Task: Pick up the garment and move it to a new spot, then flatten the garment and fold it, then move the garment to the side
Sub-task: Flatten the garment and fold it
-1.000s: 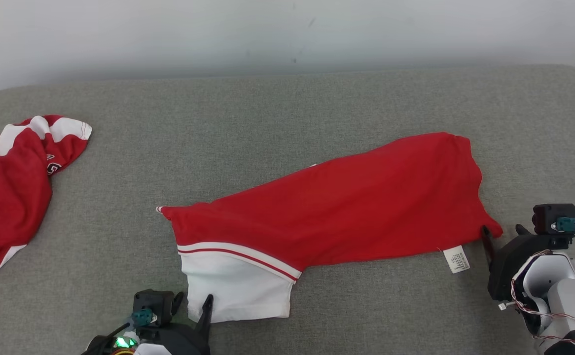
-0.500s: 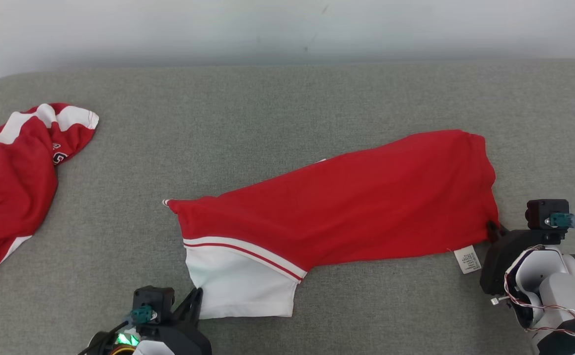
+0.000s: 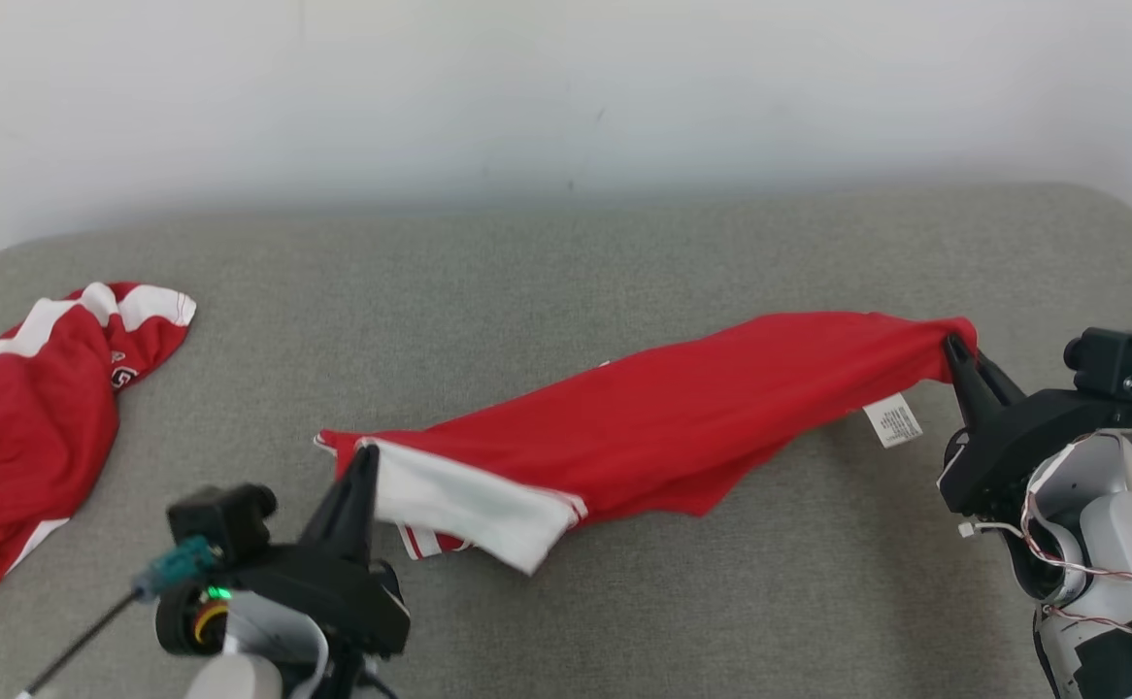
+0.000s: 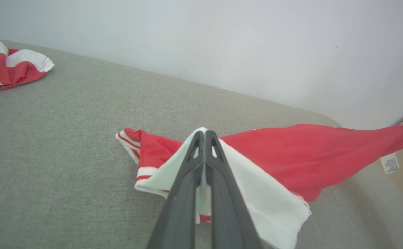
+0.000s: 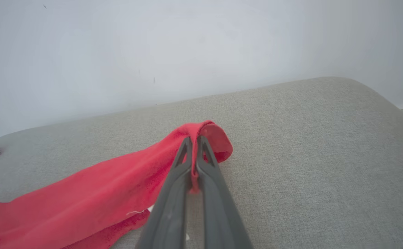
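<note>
**Head view.** A second ago the red-and-white garment [image 3: 663, 427] lay flat on the grey fabric-covered table [image 3: 624, 262], with both grippers spread at its near edge. Now both are pinching it. The left gripper [image 3: 364, 461] is pressed shut on the white-panelled end. The right gripper [image 3: 954, 348] is pressed shut on the red corner. The near edge is raised and the cloth sags between the two holds, while its middle and far edge appear to rest on the table. The camera itself has tilted, so I discount the apparent shift of the table. I judge that the grasp has succeeded and the lift has begun, either to carry the garment or to fold it. A white care label [image 3: 893, 422] hangs near the right hold; its print is too small to read. A second red-and-white garment [image 3: 32, 417] lies crumpled well apart at the left, its lettering illegible.

**Left wrist view.** The left gripper [image 4: 205, 133] is clamped on white cloth, with the red body [image 4: 291, 155] stretching away to the right. The label [image 4: 390, 162] is unreadable. The second garment [image 4: 4, 65] shows part of one dark-outlined character, possibly a "G".

**Right wrist view.** The right gripper [image 5: 194, 140] is closed on a folded red hem [image 5: 208, 133], lifted off the table [image 5: 308, 138].
</note>
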You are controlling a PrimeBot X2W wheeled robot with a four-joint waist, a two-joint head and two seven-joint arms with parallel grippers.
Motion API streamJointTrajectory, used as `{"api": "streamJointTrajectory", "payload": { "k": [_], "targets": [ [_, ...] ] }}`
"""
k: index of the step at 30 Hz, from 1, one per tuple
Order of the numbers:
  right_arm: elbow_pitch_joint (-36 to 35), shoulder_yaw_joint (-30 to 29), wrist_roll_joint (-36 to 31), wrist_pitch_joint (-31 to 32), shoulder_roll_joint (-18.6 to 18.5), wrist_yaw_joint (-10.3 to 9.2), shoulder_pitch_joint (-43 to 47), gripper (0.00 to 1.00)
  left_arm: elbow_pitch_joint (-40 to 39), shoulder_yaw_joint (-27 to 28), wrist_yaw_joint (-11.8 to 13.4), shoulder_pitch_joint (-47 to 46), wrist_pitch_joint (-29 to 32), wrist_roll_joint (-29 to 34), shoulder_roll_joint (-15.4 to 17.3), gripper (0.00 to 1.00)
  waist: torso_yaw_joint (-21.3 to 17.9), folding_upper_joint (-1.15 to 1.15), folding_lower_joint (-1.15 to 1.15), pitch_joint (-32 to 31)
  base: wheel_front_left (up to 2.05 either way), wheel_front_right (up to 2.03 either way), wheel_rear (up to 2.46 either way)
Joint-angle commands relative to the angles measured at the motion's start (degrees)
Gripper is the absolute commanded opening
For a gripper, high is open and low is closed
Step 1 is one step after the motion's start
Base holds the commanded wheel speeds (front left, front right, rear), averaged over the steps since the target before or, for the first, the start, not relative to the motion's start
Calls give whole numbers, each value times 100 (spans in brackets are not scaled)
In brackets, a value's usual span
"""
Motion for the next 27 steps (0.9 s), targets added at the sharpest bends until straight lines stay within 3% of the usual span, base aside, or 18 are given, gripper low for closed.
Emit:
{"api": "streamJointTrajectory", "payload": {
  "k": [1,15,21,27],
  "targets": [
    [-177,27,121,43,-43,-13,84,0,-111,63,-5,-146,21,-114,-5,0,-120,0,1,-192,0,0,0],
    [-1549,53,774,444,-129,-13,-635,0,-719,584,-24,-1685,622,-995,261,0,-345,0,1,-217,0,0,0],
    [-1641,-12,909,615,-51,-13,-1389,0,-634,805,52,-2744,768,-1284,343,0,-513,0,1,269,0,0,0],
    [-1226,-295,747,420,183,-13,-2384,0,-252,880,152,-3897,585,-1189,381,0,-722,0,1,1112,0,0,0]
  ]
}}
